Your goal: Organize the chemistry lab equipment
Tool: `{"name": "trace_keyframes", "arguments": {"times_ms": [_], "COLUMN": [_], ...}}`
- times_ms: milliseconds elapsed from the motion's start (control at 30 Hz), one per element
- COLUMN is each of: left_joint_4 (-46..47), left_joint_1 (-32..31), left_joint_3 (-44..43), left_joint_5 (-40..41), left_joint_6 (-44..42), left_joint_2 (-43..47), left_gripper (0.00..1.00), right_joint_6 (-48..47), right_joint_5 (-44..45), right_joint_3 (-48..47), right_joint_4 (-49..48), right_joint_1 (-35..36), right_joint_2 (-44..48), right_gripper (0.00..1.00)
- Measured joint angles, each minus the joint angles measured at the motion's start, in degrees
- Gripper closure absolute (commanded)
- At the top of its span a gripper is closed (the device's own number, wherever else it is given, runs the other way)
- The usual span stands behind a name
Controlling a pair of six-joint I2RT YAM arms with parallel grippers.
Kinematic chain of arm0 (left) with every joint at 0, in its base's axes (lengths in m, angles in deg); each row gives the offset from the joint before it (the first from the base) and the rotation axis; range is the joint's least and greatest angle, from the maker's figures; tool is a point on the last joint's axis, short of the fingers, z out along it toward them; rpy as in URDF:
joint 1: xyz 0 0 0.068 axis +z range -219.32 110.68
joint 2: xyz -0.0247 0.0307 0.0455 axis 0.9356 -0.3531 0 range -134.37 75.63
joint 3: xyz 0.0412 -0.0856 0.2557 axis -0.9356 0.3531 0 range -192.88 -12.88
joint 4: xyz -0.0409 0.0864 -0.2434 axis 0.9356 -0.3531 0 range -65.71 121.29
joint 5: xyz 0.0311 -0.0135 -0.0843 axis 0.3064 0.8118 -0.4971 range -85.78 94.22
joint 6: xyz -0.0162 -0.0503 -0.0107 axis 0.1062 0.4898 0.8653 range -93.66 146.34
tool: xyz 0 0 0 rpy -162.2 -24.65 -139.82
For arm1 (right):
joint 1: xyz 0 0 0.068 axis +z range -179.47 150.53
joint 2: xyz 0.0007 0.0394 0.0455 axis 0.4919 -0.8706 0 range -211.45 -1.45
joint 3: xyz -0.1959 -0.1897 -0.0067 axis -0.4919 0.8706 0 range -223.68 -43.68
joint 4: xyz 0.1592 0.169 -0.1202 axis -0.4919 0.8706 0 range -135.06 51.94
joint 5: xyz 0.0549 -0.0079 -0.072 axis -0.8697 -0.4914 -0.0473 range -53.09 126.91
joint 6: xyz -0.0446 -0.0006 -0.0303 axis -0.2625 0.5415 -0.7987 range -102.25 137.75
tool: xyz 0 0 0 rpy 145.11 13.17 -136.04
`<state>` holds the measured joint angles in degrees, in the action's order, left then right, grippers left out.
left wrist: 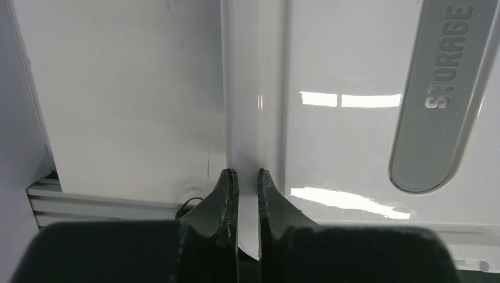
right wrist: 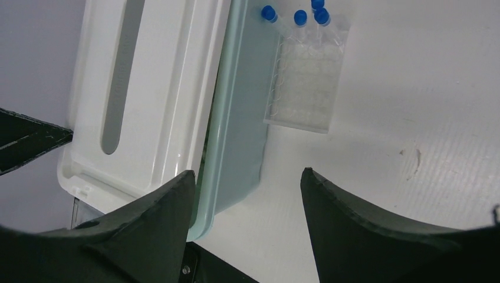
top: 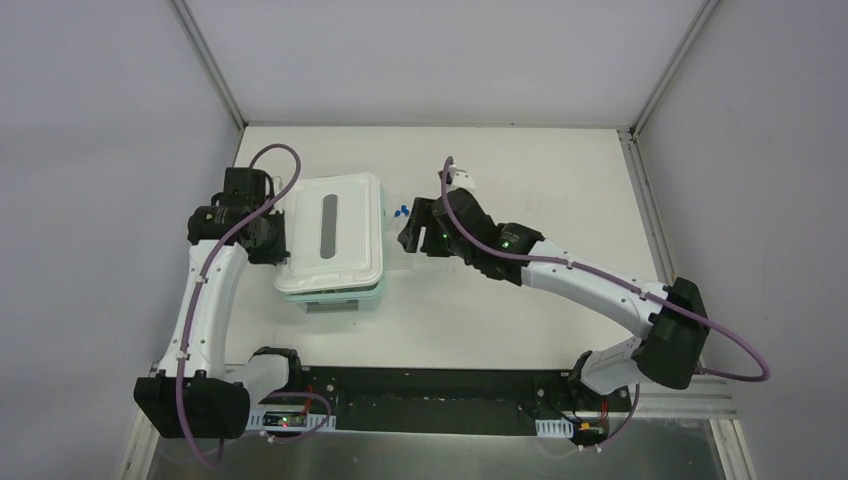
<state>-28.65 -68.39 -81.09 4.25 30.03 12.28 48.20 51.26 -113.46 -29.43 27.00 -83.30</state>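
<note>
Tubes in clear rack beside teal bin; left gripper tight on lid, right gripper wide.

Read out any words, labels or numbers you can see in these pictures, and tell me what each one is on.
"STORAGE": raised letters on the grey handle strip set into the white lid, seen in the left wrist view.
No other text can be read in the top or right wrist views.
</note>
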Motion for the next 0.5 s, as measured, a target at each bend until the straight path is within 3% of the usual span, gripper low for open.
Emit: {"name": "trace_keyframes", "arguments": {"times_ms": [500], "left_joint_4": [0.13], "left_joint_1": [-3.23], "left_joint_3": [2.97], "left_joint_5": [4.13], "left_joint_6": [-1.73], "left_joint_2": [1.18], "left_gripper": [1.00], "right_joint_6": [2.14], "right_joint_5": [-1.75], "right_joint_3": [-5.29], "right_joint_4": [-3.82], "right_joint_1": [3.10], "right_joint_2": [-9.88], "right_gripper": [0.29]}}
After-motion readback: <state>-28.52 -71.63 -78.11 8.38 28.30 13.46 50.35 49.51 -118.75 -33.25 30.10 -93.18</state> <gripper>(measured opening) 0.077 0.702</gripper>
